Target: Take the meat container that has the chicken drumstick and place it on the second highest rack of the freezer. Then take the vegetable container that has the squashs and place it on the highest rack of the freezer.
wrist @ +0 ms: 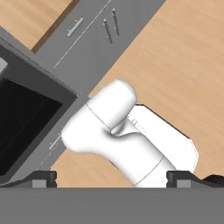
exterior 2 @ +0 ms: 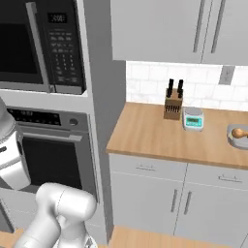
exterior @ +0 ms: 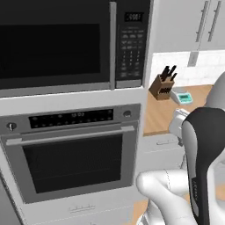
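Observation:
At the right edge of the wooden counter [exterior 2: 155, 135] in the right base view stands a grey container [exterior 2: 234, 141] holding an orange-brown item [exterior 2: 238, 131]; it is too small to tell whether it is the chicken drumstick or a squash. The freezer is out of view. In the hand view my gripper [wrist: 111, 178] points down at the wooden floor, well away from the counter. Its two dark fingertips [wrist: 43, 177] stand far apart at the bottom corners. It is open, with nothing between them.
A microwave [exterior: 57, 44] sits above a built-in oven [exterior: 74, 154] on the left. On the counter are a knife block [exterior 2: 173, 104] and a small scale [exterior 2: 193, 119]. Grey base cabinets [exterior 2: 169, 198] run below, wall cabinets above.

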Robot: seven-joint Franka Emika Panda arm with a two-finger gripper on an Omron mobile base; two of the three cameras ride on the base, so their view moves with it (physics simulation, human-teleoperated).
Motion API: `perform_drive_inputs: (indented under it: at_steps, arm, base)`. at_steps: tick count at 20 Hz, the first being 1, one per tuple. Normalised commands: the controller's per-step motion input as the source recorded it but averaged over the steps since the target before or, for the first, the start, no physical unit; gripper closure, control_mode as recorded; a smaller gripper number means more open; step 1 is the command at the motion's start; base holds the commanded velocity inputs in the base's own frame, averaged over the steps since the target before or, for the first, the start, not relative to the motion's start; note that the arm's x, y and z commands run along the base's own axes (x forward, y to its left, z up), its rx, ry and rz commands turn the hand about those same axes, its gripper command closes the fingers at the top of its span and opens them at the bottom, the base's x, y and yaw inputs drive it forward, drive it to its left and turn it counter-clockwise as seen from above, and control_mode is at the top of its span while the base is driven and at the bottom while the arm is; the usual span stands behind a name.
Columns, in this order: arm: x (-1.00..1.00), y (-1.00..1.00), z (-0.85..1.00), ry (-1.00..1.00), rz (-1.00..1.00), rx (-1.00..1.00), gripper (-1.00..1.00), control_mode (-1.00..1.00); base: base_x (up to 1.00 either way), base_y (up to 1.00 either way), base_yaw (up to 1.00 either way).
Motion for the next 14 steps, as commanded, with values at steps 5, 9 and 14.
perform_drive_inputs:
  at_steps: [5, 9, 14]
  arm:
    - [0.00, 0.00, 0.00, 0.00, 0.00, 0.00, -1.00, 1.00]
    - [0.00, 0.00, 0.00, 0.00, 0.00, 0.00, -1.00, 1.00]
    - [0.00, 0.00, 0.00, 0.00, 0.00, 0.00, -1.00, 1.00]
  base:
    - [0.37, -1.00, 0.00]
    - [0.45, -1.00, 0.00]
    - [0.34, -1.00, 0.00]
